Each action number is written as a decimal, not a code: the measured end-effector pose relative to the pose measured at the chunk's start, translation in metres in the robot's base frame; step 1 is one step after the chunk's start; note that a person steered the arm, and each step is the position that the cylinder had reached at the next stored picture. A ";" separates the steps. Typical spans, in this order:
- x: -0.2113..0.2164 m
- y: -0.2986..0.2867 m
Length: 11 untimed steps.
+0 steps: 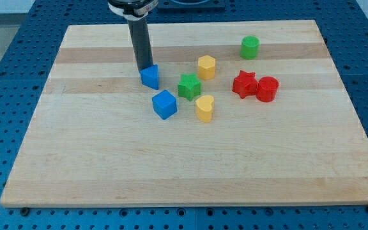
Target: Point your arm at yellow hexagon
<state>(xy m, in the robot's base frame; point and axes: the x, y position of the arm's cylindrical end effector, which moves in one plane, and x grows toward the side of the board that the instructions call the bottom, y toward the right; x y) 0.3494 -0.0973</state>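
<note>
The tip (142, 69) touches the upper blue block (150, 76); there is no gripper to open or close. The yellow hexagon (206, 66) sits at its three o'clock, so a straight sweep risks shoving that blue block into the green star (189, 87).

two each: blue blocks (150, 76), green blocks (189, 87), yellow blocks (206, 66), red blocks (244, 84)

The yellow hexagon (206, 66) is a small, solid, six-sided block standing flat on the wooden board, its top face level and a little paler than its sides. It lies in the far half of the board, slightly right of the middle, sitting upright and apart from the other pieces around it, touching none of them.
</note>
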 end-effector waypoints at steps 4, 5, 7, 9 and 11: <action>-0.012 0.003; -0.012 0.011; -0.005 0.021; 0.023 0.021; 0.007 0.020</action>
